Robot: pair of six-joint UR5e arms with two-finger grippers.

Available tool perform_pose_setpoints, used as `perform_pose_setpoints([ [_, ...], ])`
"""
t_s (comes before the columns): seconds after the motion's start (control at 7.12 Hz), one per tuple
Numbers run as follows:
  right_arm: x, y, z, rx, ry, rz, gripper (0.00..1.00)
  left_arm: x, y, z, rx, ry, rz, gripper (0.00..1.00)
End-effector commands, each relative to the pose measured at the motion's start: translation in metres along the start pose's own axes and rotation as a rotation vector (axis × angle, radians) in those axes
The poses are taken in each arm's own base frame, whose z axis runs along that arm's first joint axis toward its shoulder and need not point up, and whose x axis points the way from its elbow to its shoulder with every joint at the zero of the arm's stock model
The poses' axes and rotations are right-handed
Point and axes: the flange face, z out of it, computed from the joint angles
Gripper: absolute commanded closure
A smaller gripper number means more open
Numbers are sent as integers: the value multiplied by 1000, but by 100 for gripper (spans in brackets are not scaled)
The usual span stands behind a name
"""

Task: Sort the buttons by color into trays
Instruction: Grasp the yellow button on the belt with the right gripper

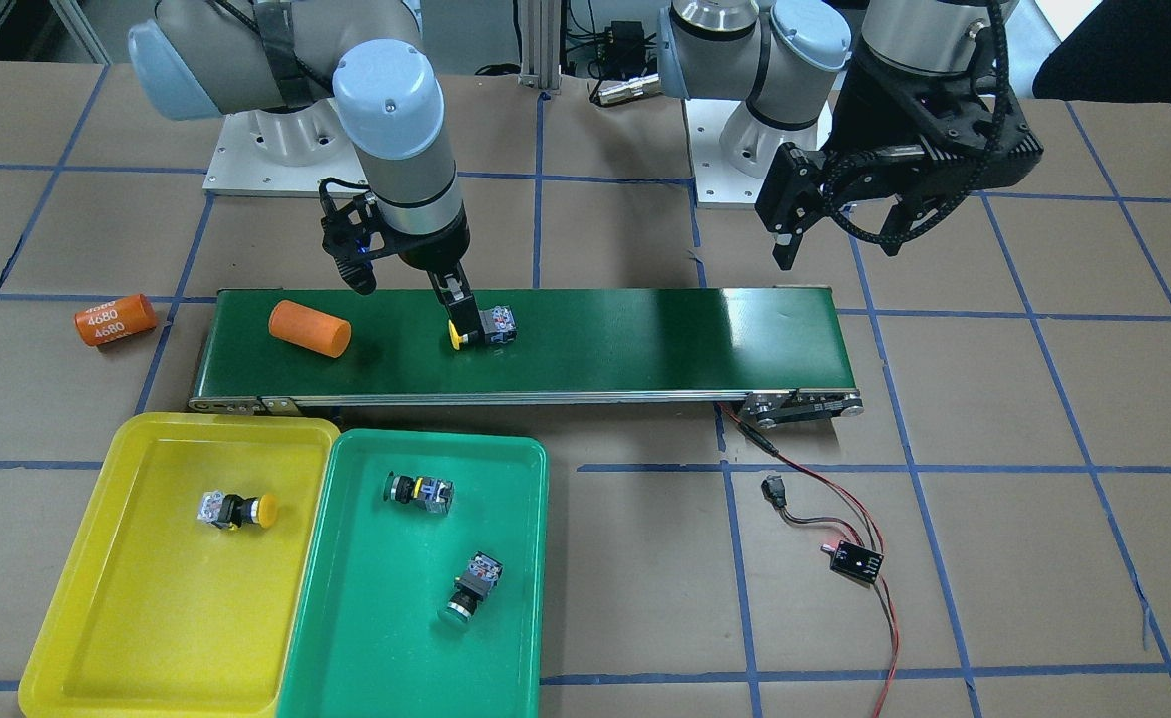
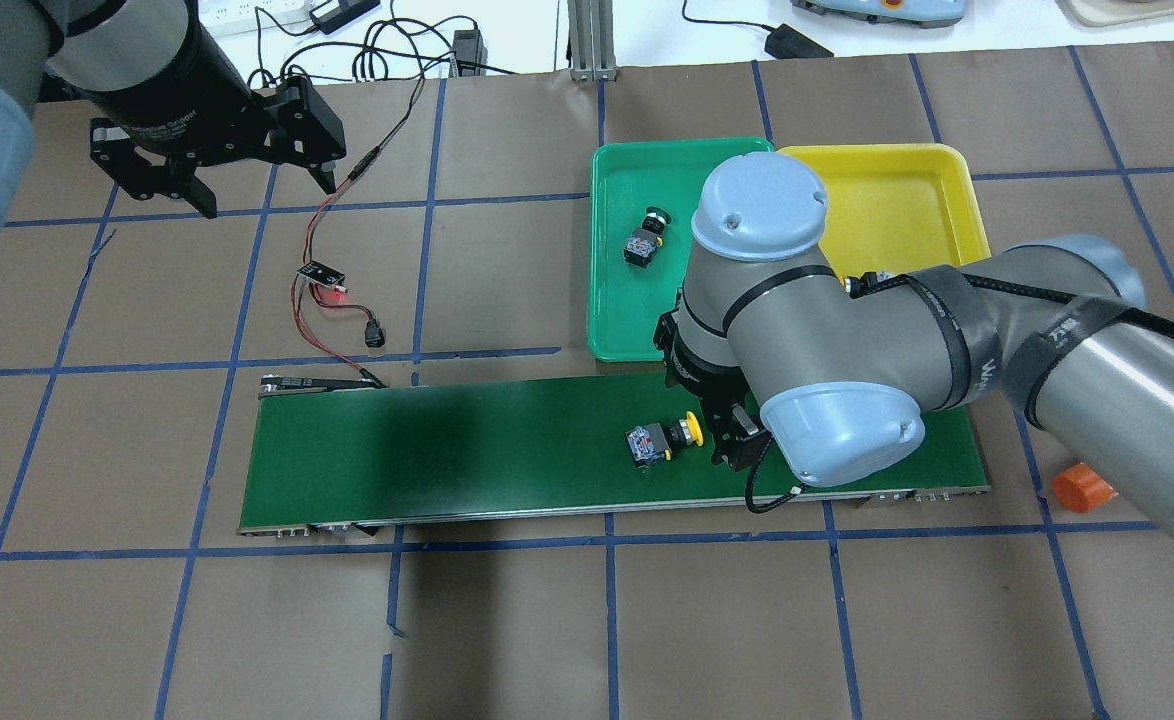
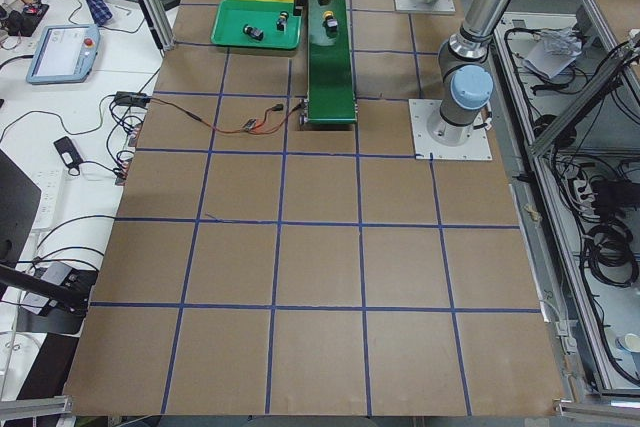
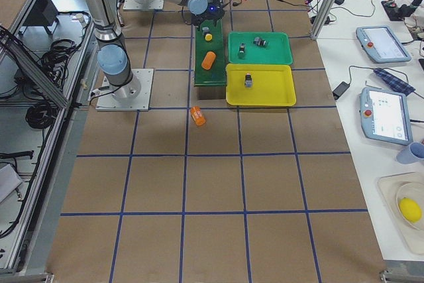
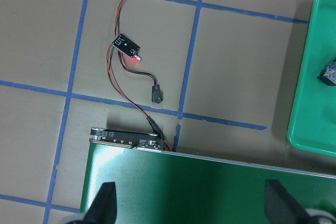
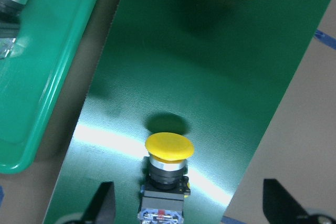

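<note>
Brown paper gridded with blue tape covers the tabletop (image 1: pixel 994 558), and a long dark-green conveyor belt (image 1: pixel 645 339) runs across it. Two trays sit side by side just past the belt's far edge from the robot. The green tray (image 1: pixel 386 638) holds two green buttons (image 1: pixel 418 490). The yellow tray (image 1: pixel 167 618), on the robot's right, holds one yellow button (image 1: pixel 236 510).

The right gripper (image 6: pixel 190 205) is above the belt. Its fingers (image 6: pixel 102 205) are spread open above the loose yellow button (image 6: pixel 169 148) and grip nothing. That button lies on its side, with its cap pointing toward the orange cylinder (image 1: pixel 310 328) farther along the belt. Its long axis runs along the belt and crossways to the fingers' closing line, so a squeeze would likely catch the collar or block.

The left gripper (image 2: pixel 267 195) hangs open, well apart, past the belt's other end. A second orange cylinder (image 1: pixel 115 319) lies off the belt.
</note>
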Motion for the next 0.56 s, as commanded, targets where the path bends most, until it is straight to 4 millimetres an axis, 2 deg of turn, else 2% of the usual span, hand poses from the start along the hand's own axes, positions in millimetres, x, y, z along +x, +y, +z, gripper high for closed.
perform_pose_setpoints([
  [0.0,-3,-1,18,-2,28,12,0,-1,0,-1,2,0,-1,0],
  [0.42,0,0,38,-6,66,11,0,-2,-4,-4,8,1,-6,0],
])
